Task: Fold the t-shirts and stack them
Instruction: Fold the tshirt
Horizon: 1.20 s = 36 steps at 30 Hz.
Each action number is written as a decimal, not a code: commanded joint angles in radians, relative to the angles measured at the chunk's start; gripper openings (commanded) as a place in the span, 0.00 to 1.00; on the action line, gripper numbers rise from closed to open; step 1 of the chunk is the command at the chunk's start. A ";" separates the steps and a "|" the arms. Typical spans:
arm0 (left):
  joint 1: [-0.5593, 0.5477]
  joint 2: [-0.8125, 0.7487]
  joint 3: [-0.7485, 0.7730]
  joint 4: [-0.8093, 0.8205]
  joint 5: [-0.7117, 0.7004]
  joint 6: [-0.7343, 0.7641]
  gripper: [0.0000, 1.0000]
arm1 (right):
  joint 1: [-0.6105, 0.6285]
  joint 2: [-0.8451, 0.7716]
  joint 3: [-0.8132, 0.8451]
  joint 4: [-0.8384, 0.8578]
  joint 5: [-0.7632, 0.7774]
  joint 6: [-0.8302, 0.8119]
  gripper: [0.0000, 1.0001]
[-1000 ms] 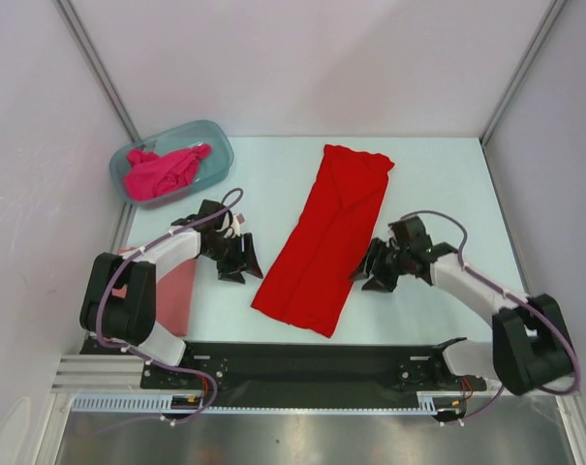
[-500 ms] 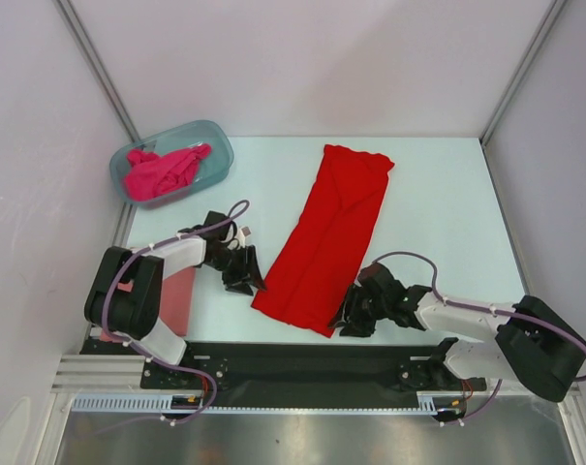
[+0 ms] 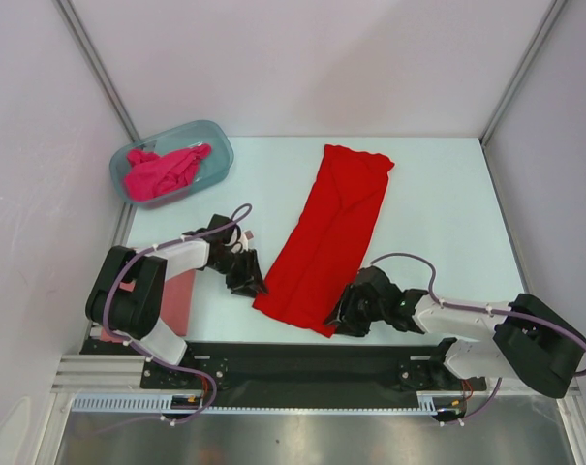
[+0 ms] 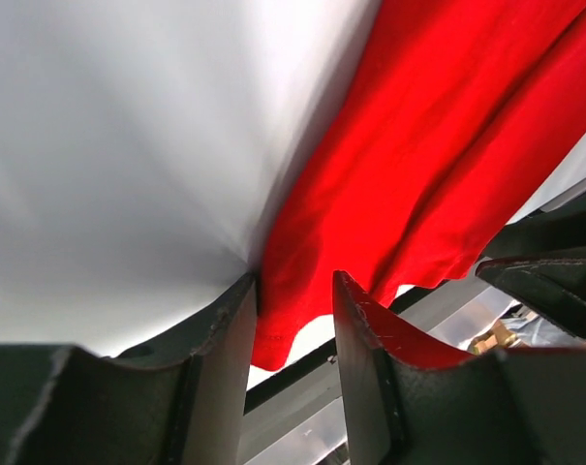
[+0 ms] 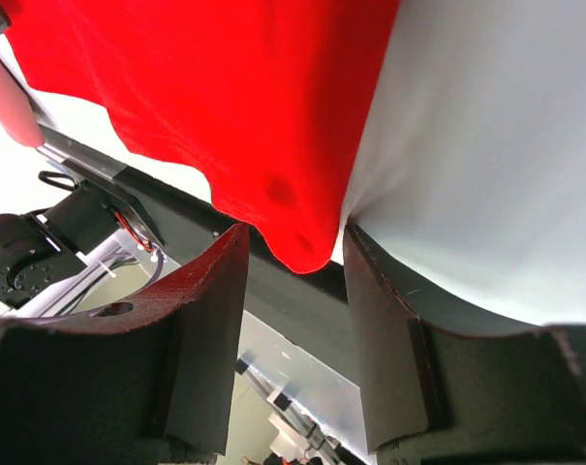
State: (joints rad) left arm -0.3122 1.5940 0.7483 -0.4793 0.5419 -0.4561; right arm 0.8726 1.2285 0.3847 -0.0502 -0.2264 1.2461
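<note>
Pale blue-green surface [image 3: 438, 213], walled in white. Lying diagonally down its middle, folded into a long strip: the red t-shirt [image 3: 331, 228], far end toward the back, near end close to the front edge. In the back-left corner, a translucent blue-grey tub [image 3: 220, 145], holding the crumpled magenta t-shirt [image 3: 162, 172]. Along the left edge, flat and partly hidden behind the left arm [image 3: 128, 291]: the salmon-pink t-shirt [image 3: 179, 295]. At the strip's near-left corner, the left end effector [image 3: 249, 281], fingers part-way apart, straddling the hem corner without clamping it. At the near-right corner, the right end effector [image 3: 343, 315], likewise part-way apart, red corner between its fingers, nothing gripped.
</note>
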 commanded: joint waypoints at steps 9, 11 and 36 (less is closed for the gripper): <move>-0.019 0.017 -0.061 -0.005 -0.089 -0.007 0.34 | 0.026 0.028 -0.047 0.041 0.058 0.052 0.41; -0.028 0.006 -0.069 -0.005 -0.085 -0.019 0.24 | 0.026 0.034 -0.049 0.041 0.064 0.050 0.27; -0.455 -0.361 -0.310 0.176 -0.003 -0.452 0.00 | 0.039 -0.656 -0.138 -0.626 0.148 0.000 0.00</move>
State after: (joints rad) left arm -0.7528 1.2797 0.4564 -0.3241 0.5106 -0.8284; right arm 0.9043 0.6037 0.2302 -0.6006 -0.1047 1.2320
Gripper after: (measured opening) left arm 0.011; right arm 0.013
